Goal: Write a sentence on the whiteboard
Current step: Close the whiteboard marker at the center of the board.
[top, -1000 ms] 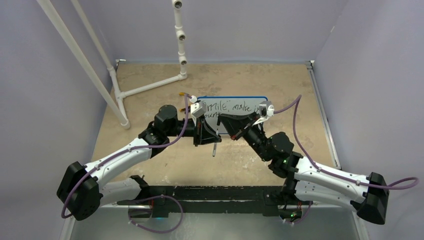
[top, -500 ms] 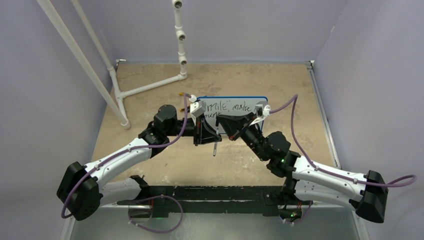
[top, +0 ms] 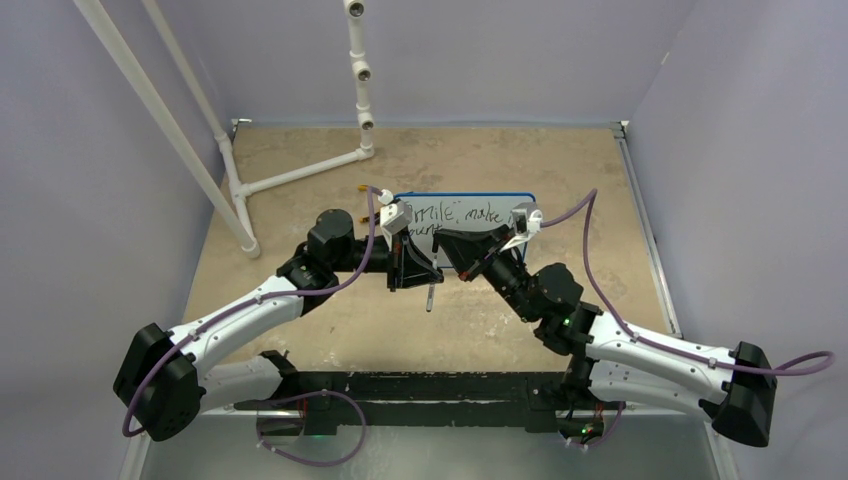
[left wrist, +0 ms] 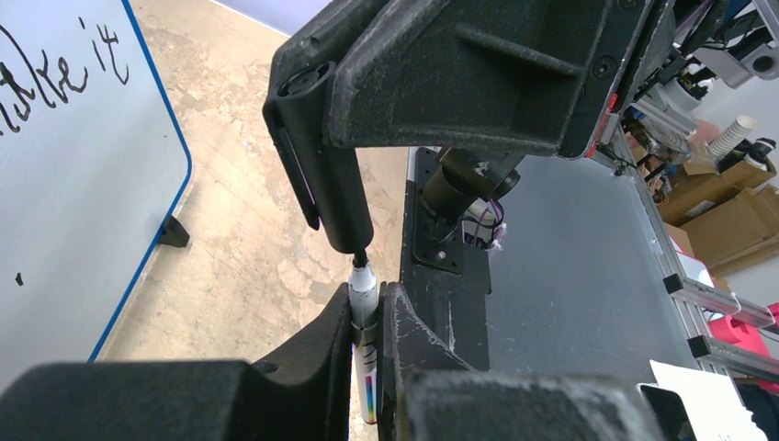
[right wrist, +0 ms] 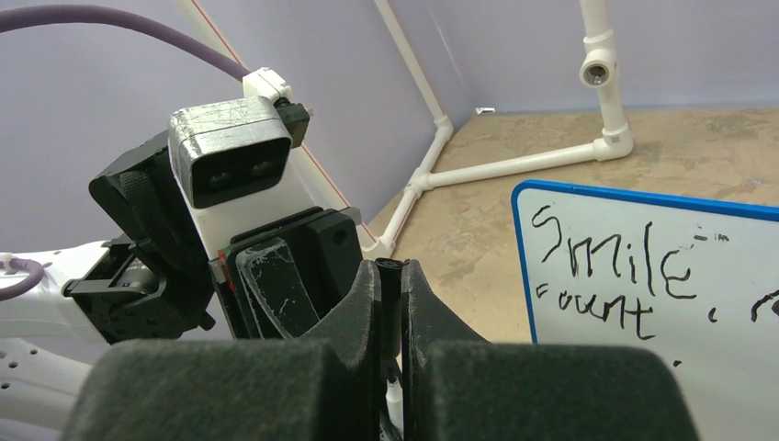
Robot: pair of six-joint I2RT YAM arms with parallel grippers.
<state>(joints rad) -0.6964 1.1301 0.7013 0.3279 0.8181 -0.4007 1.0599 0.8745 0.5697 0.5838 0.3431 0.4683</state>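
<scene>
Left gripper point(left wrist: 366, 308), marker point(top: 429, 298) fronting whiteboard point(right wrist: 625, 367) (pipes point(top: 300, 172) behind).

Small blue-framed rectangular whiteboard point(right wrist: 726, 276) bears black handwritten marker sentence point(right wrist: 588, 257): "Smile" over "count" in right wrist view; "ke it" in left wrist view.

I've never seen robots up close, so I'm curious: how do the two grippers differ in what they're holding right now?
The left gripper is shut on the marker, across its white barrel; the right gripper is shut on a thin black piece, seemingly the cap. The left gripper's load pokes out past its fingers; the right gripper's barely shows between them. Both are clamped, meeting at the marker's tip beside the whiteboard.
</scene>
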